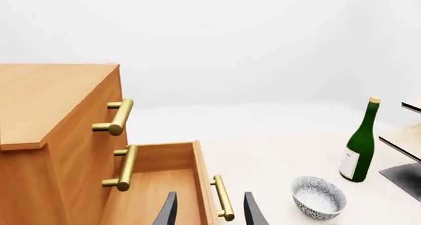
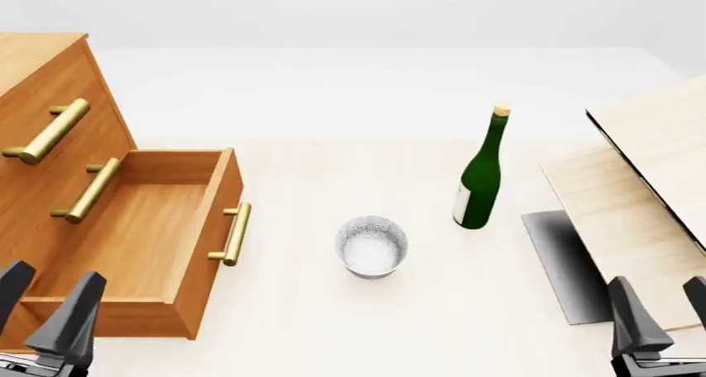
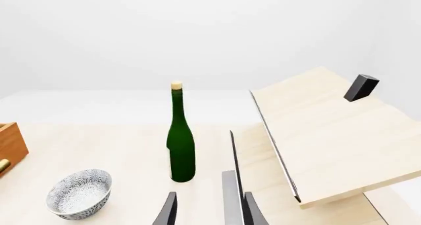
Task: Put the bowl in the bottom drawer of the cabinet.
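The speckled white-grey bowl (image 2: 372, 246) stands upright on the table between the cabinet (image 2: 45, 79) and a green bottle (image 2: 480, 174). The cabinet's bottom drawer (image 2: 121, 236) is pulled out, with nothing inside it. At the near left, beside the drawer's near corner, my left gripper (image 2: 58, 271) is open and holds nothing. In the left wrist view its fingers (image 1: 168, 210) straddle the drawer's brass handle (image 1: 222, 198) from a distance, with the bowl (image 1: 319, 197) off to one side. My right gripper (image 2: 657, 282) is open and empty at the near right, well apart from the bowl (image 3: 79, 193).
The green wine bottle (image 3: 179, 141) stands upright just right of the bowl. Pale wood boards with a dark edge (image 2: 651, 170) slant over the table's right side, above a dark grey base (image 2: 563, 261). The two upper drawers of the cabinet are shut.
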Controlling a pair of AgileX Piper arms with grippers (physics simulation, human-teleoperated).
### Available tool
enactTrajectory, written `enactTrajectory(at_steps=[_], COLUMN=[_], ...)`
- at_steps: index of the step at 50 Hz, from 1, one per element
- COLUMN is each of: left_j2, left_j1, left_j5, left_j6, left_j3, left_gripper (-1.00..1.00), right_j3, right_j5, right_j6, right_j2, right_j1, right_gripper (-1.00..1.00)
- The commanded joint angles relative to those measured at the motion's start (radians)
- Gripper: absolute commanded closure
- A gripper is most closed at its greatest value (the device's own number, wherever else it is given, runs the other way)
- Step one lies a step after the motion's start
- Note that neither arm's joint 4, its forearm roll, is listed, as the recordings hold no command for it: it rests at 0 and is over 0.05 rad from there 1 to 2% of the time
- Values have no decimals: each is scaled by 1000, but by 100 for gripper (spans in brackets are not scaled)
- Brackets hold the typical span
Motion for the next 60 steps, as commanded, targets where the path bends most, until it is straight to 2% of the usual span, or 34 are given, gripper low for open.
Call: enactTrajectory(at_steps=[1, 5, 8, 10, 12, 14, 16, 17, 22, 24, 26, 35, 37, 38, 40, 41, 43, 45, 50, 56, 57, 60], left_j2=[-1, 0, 13, 18, 72, 95, 144, 148, 225, 248, 278, 462, 520, 529, 575, 605, 622, 658, 727, 728, 786, 786], left_j1=[-124, -170, -218, -244, -256, -289, -298, -309, -338, -341, -351, -383, -385, -385, -403, -404, -407, -422, -435, -435, -423, -423], left_j5=[51, 88, 137, 98, 112, 75, 94, 60, 17, 9, -1, -62, -75, -79, -85, -47, -80, -108, -122, -122, -112, -112], left_j6=[-14, 4, 24, 45, 42, 64, 63, 66, 67, 41, 57, 43, 98, 79, 91, 97, 99, 69, 52, 52, 57, 57], left_j3=[-70, -91, -144, -98, -166, -140, -202, -170, -201, -223, -239, -328, -354, -368, -399, -460, -441, -457, -500, -500, -551, -551], left_gripper=[-100, -100, -100, -100, -100, -100, -100, -100, -100, -100, -100, -100, -100, -100, -100, -100, -100, -100, -100, -100, -100, -100], right_j3=[0, 0, 0, 0, 0, 0, -1, -1, -1, -2, -2, -11, -11, -11, -11, -11, -11, -11, -11, -11, -11, -11], right_j5=[-4, -4, -3, -2, -1, -1, 0, 0, 4, 5, 5, 22, 22, 22, 22, 22, 22, 22, 22, 22, 22, 22], right_j6=[0, 0, 0, 0, 0, 0, 0, 0, 0, 0, 0, 0, 0, 0, 0, 0, 0, 0, 0, 0, 0, 0], right_j2=[4, 4, 3, 2, 1, 1, 1, 1, -2, -3, -3, -11, -11, -11, -11, -11, -11, -11, -11, -11, -11, -11], right_j1=[0, 0, 0, 0, 0, 0, 0, 0, 0, 0, 0, 0, 0, 0, 0, 0, 0, 0, 0, 0, 0, 0], right_gripper=[-100, -100, -100, -100, -100, -100, -100, -100, -100, -100, -100, -100, -100, -100, -100, -100, -100, -100, -100, -100, -100, -100])
